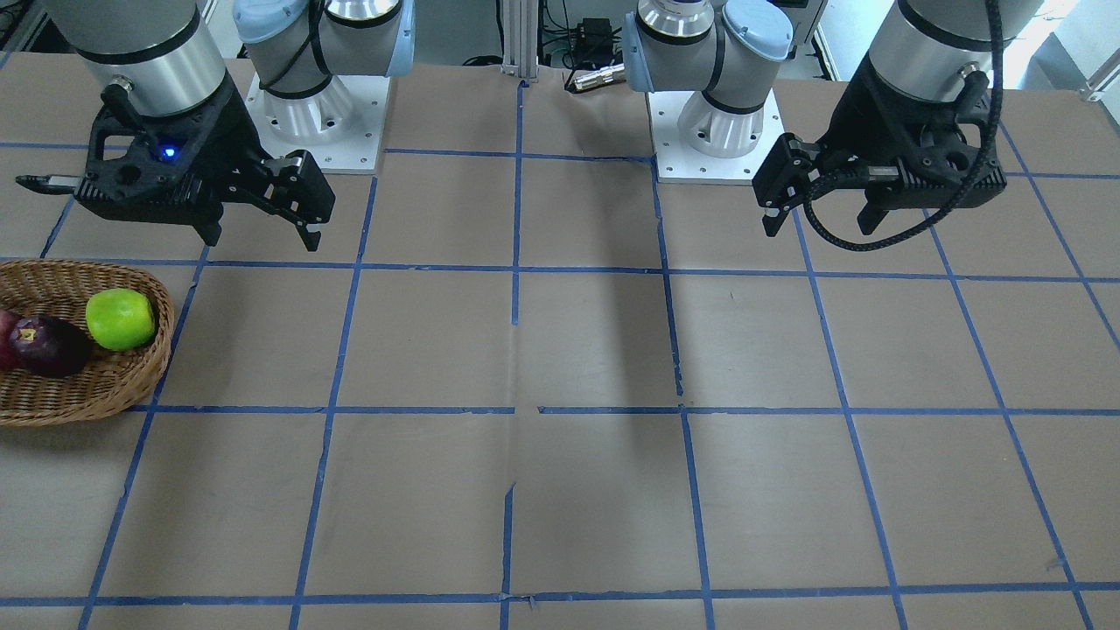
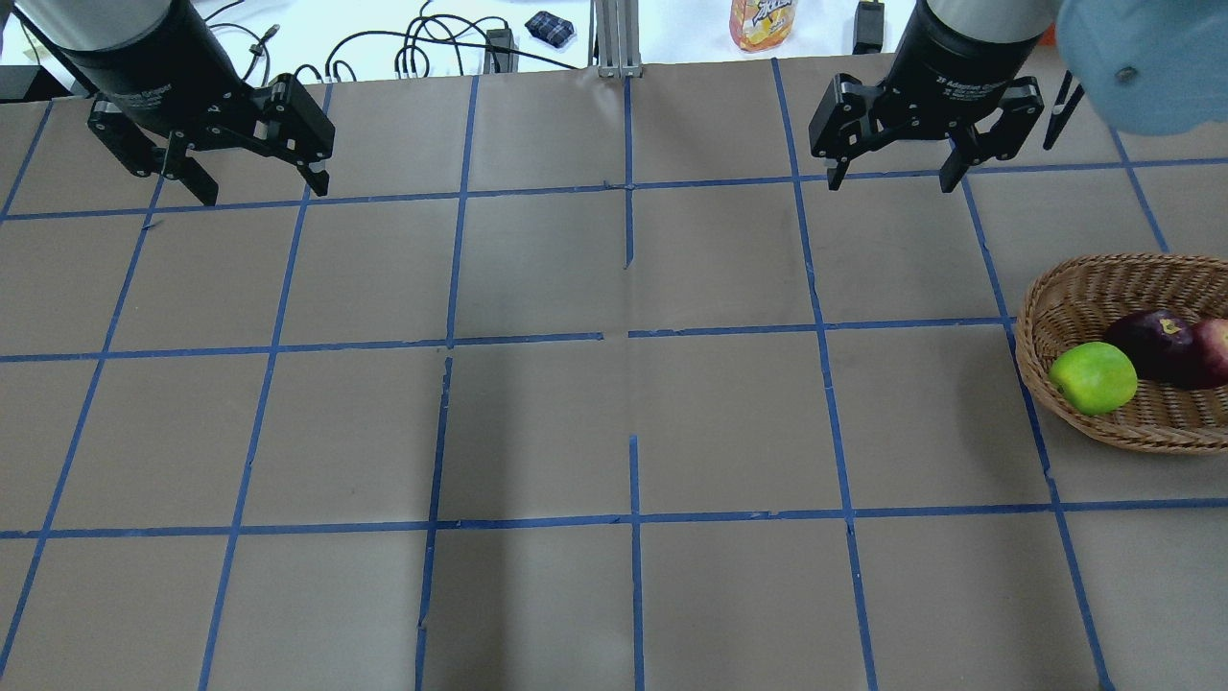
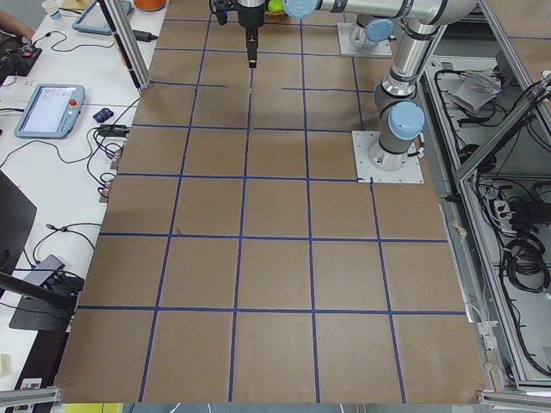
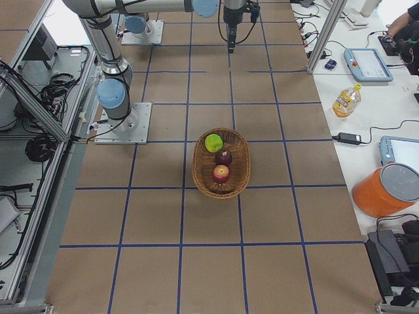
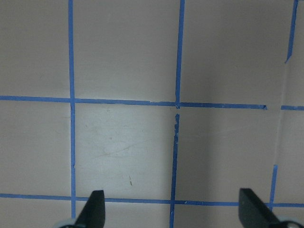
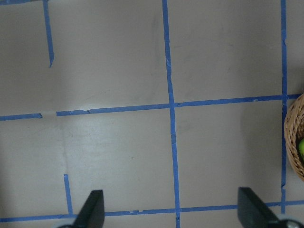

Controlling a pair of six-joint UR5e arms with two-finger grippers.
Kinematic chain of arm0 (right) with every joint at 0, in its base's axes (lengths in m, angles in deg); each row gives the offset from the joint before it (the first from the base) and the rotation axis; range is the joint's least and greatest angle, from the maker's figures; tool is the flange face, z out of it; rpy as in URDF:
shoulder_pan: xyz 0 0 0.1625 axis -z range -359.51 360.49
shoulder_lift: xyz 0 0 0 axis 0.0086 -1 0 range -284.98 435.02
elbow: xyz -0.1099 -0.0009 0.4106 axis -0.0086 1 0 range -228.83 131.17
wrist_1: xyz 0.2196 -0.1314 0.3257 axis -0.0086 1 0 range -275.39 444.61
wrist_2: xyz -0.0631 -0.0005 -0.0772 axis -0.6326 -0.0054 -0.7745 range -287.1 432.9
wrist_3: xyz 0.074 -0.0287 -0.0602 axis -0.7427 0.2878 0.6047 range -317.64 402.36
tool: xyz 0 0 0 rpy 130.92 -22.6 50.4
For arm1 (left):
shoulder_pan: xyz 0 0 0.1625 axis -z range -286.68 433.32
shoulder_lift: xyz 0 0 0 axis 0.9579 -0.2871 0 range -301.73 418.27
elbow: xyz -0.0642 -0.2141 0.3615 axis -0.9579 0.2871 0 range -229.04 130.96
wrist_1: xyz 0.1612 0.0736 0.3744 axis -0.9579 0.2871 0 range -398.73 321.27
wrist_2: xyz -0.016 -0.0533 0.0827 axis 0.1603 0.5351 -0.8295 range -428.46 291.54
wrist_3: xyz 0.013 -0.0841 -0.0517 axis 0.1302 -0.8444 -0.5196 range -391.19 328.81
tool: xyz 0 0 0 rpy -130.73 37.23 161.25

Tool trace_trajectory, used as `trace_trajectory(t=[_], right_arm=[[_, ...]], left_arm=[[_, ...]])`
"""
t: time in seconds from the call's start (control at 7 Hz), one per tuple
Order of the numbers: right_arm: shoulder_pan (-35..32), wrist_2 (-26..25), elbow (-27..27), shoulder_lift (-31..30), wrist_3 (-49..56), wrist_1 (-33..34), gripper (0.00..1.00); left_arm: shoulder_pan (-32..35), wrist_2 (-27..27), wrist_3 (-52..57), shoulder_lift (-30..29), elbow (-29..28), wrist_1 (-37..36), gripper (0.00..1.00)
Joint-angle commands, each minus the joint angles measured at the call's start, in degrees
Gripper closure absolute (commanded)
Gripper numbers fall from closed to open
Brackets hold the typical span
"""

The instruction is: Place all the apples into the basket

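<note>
The wicker basket (image 2: 1065, 288) sits on the table's right side, at the left edge in the front view (image 1: 105, 389) and near the middle in the right view (image 4: 242, 163). All three apples lie in it: green (image 2: 1094, 377) (image 1: 121, 318), dark purple (image 2: 1151, 344) (image 1: 48, 344), red (image 2: 1214, 347) (image 4: 221, 174). My right gripper (image 2: 891, 183) (image 1: 262, 241) is open and empty, above the table, apart from the basket. Its wrist view (image 6: 172, 209) shows the basket's rim (image 6: 293, 137) at the right edge. My left gripper (image 2: 266, 195) (image 1: 817, 229) (image 5: 173, 211) is open and empty, above bare table on the far left side.
Brown table marked with a blue tape grid (image 2: 628, 331). The two arm bases (image 1: 315, 114) (image 1: 717, 122) stand at the robot side. A drink bottle (image 2: 763, 19), cables and tablets lie on the bench beyond the far edge. An orange bucket (image 4: 386, 190) stands off the table.
</note>
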Motion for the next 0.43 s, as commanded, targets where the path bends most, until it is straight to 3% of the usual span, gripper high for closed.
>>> trace_trajectory(t=[0.0, 0.29], right_arm=[[0.2, 0.0, 0.0, -0.3, 1.5, 0.2, 0.00], [0.1, 0.0, -0.3, -0.4, 2.0, 0.3, 0.00]], left_arm=[[0.2, 0.0, -0.1, -0.6, -0.1, 0.2, 0.00], [0.9, -0.2, -0.1, -0.7, -0.1, 0.4, 0.00]])
